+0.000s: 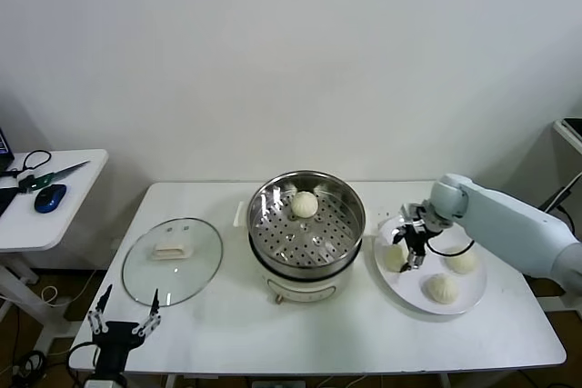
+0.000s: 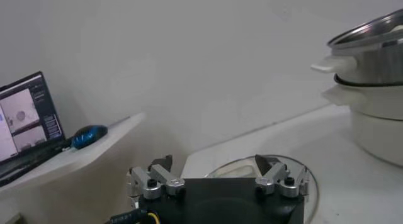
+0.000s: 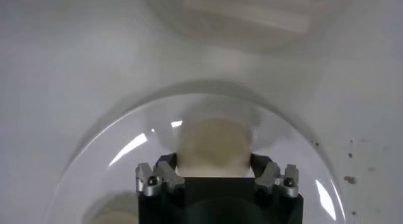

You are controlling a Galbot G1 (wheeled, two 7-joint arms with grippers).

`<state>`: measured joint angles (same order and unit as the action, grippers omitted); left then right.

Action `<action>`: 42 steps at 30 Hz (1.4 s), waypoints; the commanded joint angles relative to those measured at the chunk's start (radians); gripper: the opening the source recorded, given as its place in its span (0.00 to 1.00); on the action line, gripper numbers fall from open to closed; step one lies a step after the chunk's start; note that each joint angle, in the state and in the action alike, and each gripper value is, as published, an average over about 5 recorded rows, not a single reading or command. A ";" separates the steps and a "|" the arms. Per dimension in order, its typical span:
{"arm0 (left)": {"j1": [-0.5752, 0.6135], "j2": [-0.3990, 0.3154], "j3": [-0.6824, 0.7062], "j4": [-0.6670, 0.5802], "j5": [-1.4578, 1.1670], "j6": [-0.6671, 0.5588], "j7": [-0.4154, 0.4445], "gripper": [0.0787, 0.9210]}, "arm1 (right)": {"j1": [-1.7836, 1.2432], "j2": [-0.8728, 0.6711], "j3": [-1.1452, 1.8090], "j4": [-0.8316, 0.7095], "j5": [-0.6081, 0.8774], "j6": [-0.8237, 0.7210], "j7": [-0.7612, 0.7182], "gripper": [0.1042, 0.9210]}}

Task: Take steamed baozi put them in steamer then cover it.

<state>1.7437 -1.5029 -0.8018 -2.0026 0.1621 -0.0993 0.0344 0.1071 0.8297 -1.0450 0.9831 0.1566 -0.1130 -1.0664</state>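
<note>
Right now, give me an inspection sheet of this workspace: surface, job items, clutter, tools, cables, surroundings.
Surface: white table, bare at the front.
Job's things: steamer uncovered at centre, one baozi on its perforated tray; three baozi on the white plate to its right; glass lid lying flat to its left.
Clutter: nothing seen on the table.
Grippers: right tool down over the plate, its fingers on either side of the nearest plate baozi; left tool open, parked at the table's front left edge.
Cables: black cable looped at the right wrist.
Surroundings: side table with blue mouse, scissors, laptop; plain white wall.
</note>
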 commanded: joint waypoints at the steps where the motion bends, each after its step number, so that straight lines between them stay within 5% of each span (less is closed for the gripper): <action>1: 0.002 -0.001 0.001 0.000 0.000 -0.001 0.000 0.88 | 0.074 -0.040 -0.038 0.038 0.055 -0.004 0.004 0.76; 9: 0.007 -0.002 0.009 -0.015 0.000 0.000 0.000 0.88 | 0.451 -0.079 -0.315 0.102 0.300 -0.008 0.000 0.76; 22: 0.032 -0.005 0.051 -0.049 -0.010 0.000 -0.001 0.88 | 0.798 0.133 -0.559 0.233 0.668 -0.115 0.065 0.76; 42: 0.049 0.014 0.064 -0.062 -0.002 -0.013 0.001 0.88 | 0.583 0.483 -0.550 0.187 0.727 -0.188 0.225 0.76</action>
<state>1.7906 -1.4906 -0.7407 -2.0625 0.1600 -0.1111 0.0343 0.7456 1.1676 -1.5653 1.1890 0.8349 -0.2780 -0.8871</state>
